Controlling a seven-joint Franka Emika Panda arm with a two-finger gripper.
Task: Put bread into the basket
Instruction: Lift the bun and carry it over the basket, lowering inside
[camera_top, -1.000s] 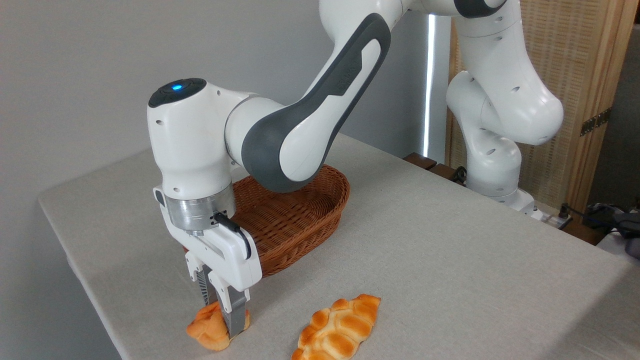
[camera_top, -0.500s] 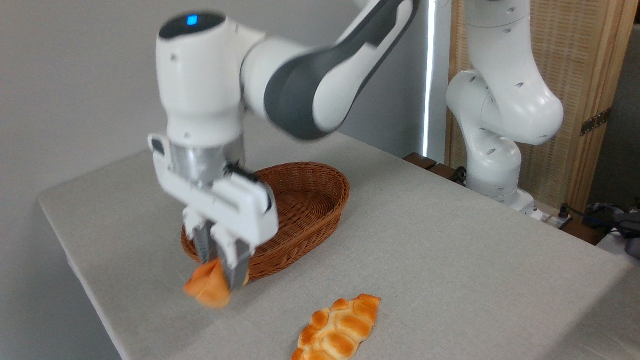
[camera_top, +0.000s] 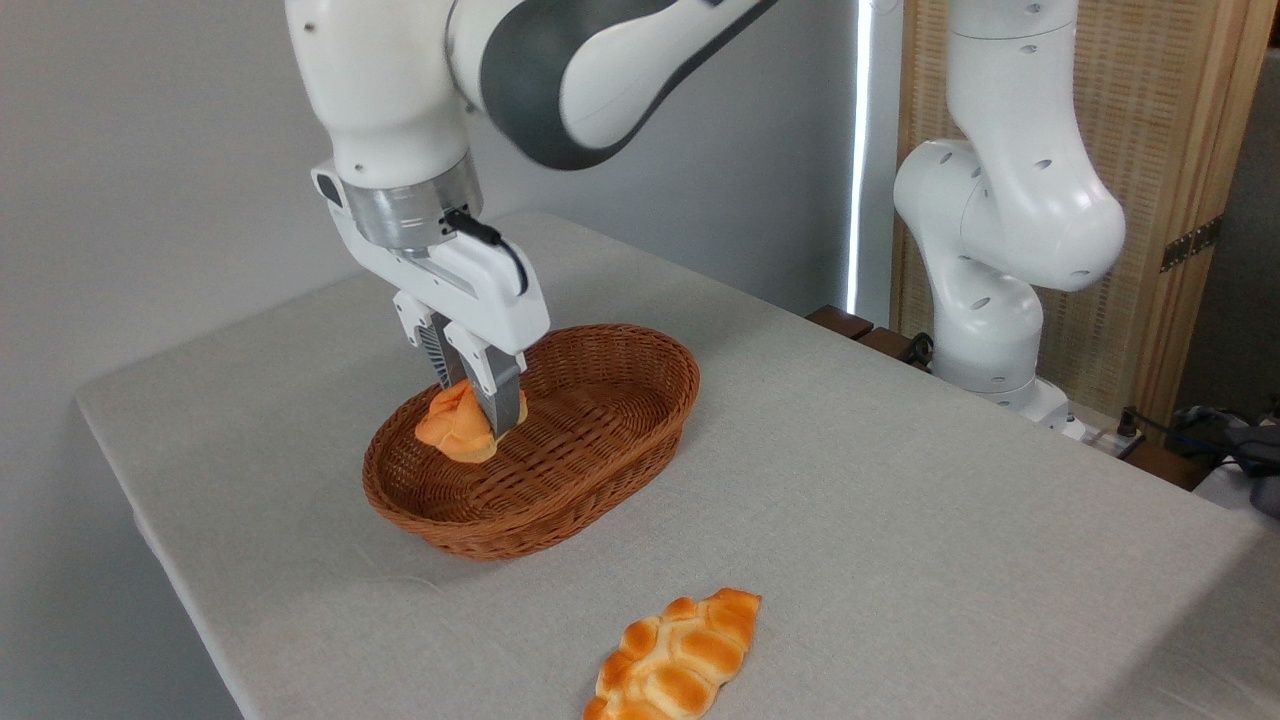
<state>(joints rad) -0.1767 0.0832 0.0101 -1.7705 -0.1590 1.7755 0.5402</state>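
The bread (camera_top: 452, 424), a small orange-golden bun with a lumpy top, hangs between the fingers of my gripper (camera_top: 478, 418), which is shut on it. It is held over the left half of the basket (camera_top: 600, 440), an oval reddish-brown wicker basket in the middle of the table. The bun sits about level with the rim, inside the basket's outline. I cannot tell whether it touches the basket floor.
A longer braided golden loaf (camera_top: 676, 660) lies on the grey tablecloth near the front edge, right of the basket. The robot's white base (camera_top: 985, 300) stands at the back right. The table's left edge (camera_top: 150, 520) runs close to the basket.
The gripper lifted the bun off the table at the front left, carried it up and back, and now holds it over the basket's left half.
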